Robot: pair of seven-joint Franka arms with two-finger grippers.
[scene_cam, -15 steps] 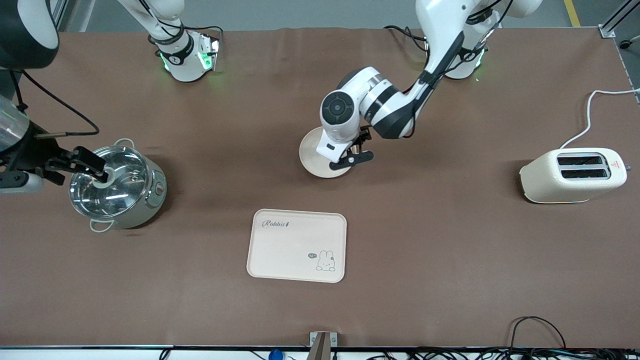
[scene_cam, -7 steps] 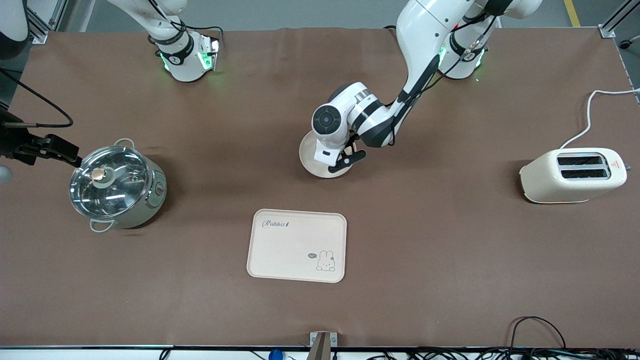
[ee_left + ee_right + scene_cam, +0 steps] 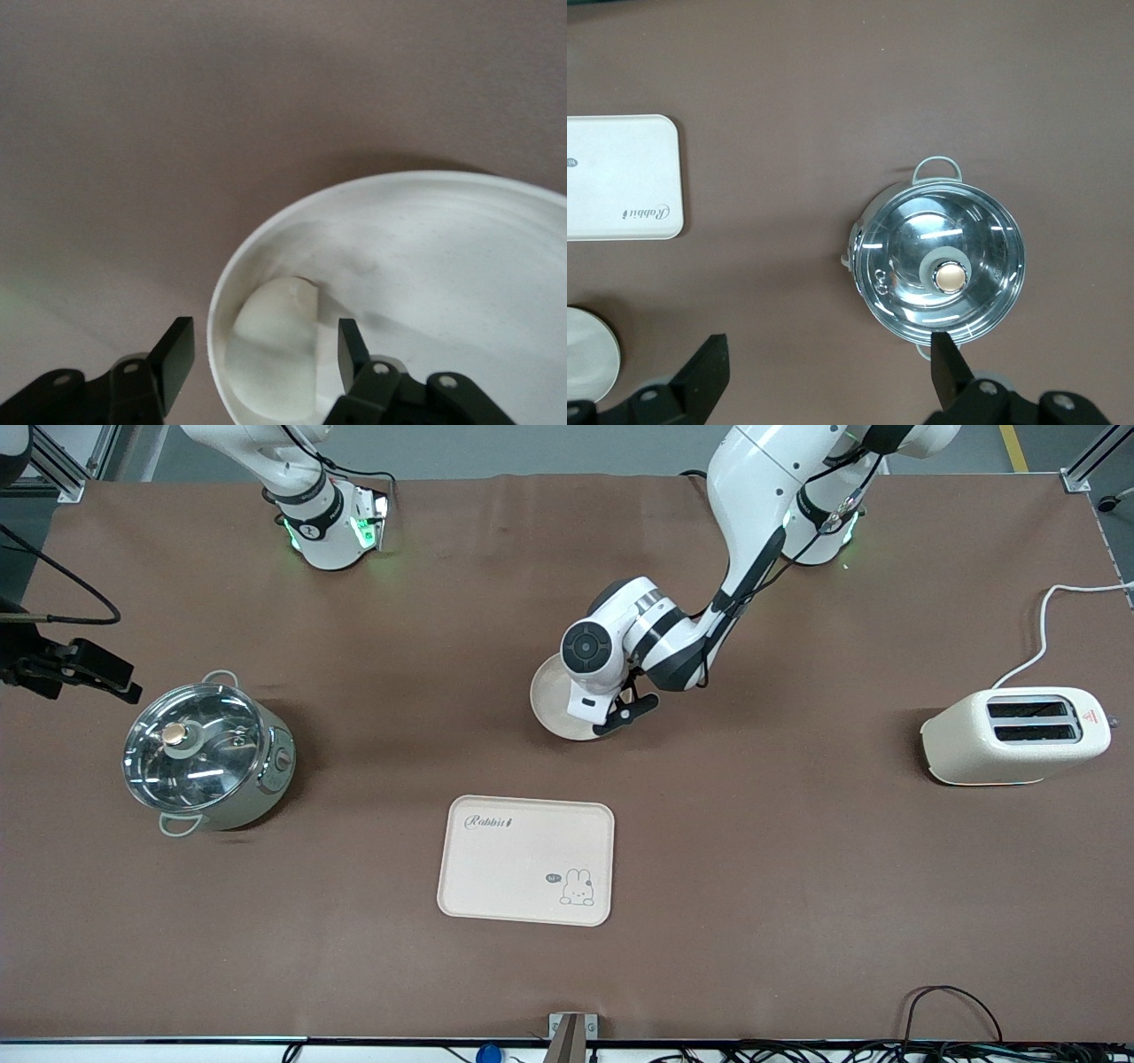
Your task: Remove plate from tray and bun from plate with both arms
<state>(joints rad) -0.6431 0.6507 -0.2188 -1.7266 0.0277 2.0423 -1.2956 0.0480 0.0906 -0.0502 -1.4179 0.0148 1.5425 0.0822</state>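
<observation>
Brown tabletop (image 3: pixel 797 886): left claw (image 3: pixel 266 359) open over bun (image 3: pixel 275 350) on plate (image 3: pixel 551 700); right claw (image 3: pixel 828 372) open above pot (image 3: pixel 205 751).

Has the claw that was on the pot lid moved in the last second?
Yes. The right claw has left the pot lid and drawn back toward the table's edge, farther from the tray.

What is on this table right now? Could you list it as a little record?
plate: on the table, farther from the camera than the tray
bun: in the plate, near its rim
left pincer: open, straddling the plate's rim and the bun
right pincer: open, in the air beside the pot
pot: glass lid on
tray: bare
toaster: at the left arm's end
</observation>
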